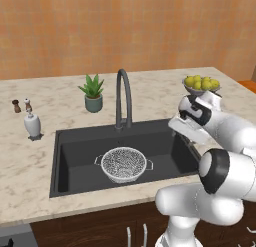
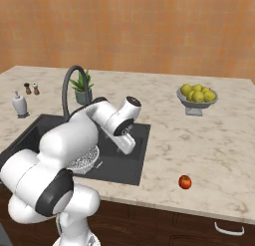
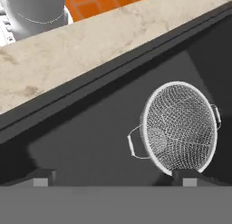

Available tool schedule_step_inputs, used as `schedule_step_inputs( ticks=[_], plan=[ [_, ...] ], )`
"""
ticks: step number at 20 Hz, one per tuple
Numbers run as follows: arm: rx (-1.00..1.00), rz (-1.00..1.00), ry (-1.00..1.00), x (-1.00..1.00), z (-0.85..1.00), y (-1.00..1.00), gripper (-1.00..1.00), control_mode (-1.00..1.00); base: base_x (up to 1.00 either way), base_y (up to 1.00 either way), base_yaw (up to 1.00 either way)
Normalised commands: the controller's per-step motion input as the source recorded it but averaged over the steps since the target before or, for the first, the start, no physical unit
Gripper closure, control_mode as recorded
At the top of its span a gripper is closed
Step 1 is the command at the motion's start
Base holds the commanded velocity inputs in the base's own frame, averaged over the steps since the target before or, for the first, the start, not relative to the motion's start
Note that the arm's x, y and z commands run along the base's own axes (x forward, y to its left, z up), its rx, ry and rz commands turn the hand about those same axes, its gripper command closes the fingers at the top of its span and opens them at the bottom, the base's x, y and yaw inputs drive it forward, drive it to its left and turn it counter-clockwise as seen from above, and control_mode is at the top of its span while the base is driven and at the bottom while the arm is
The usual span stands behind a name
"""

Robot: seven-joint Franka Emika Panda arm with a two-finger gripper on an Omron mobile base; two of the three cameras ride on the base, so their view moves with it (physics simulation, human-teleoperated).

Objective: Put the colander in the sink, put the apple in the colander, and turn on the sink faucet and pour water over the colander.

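Colander (image 1: 123, 164) upright on the floor of the sink (image 1: 70, 161), about mid-basin, free of every wall — open dark floor all round it. Sink faucet (image 1: 123, 98) rising behind the back rim, spout arched toward the basin. Pincer (image 3: 113, 175) spread wide, holding nothing, poised above the sink's right part with the colander just past its finger tips (image 3: 190, 177). Apple (image 2: 185, 182) out on the bench (image 2: 209, 140), right of the sink and near the front edge, well apart from the fruit bowl (image 2: 196, 98) at the back — bare stone between. Potted plant (image 1: 93, 93) and soap dispenser (image 1: 32, 123) left of the faucet.
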Motion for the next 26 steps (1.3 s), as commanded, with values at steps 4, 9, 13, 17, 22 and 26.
schedule_step_inputs(
  ticks=[4,9,13,17,22,26],
  plan=[
    [0.0,-0.63,0.21,-0.41,0.35,-0.26,-1.0,-1.0,0.0,0.0,0.0],
    [-0.04,-0.67,0.32,-0.32,0.15,-0.2,-1.0,-1.0,0.0,0.0,0.0],
    [-0.07,-0.64,0.33,-0.31,0.08,-0.28,-1.0,-1.0,0.0,0.0,0.0],
    [-0.08,-0.54,0.35,-0.29,0.0,-0.44,-1.0,-1.0,0.0,0.0,0.0],
    [-0.06,-0.36,0.12,-0.4,-0.08,-0.43,-1.0,-1.0,0.0,0.0,0.0],
    [-0.01,-0.57,0.16,-0.09,0.0,-0.38,-1.0,-1.0,0.0,0.0,0.0]
  ],
)
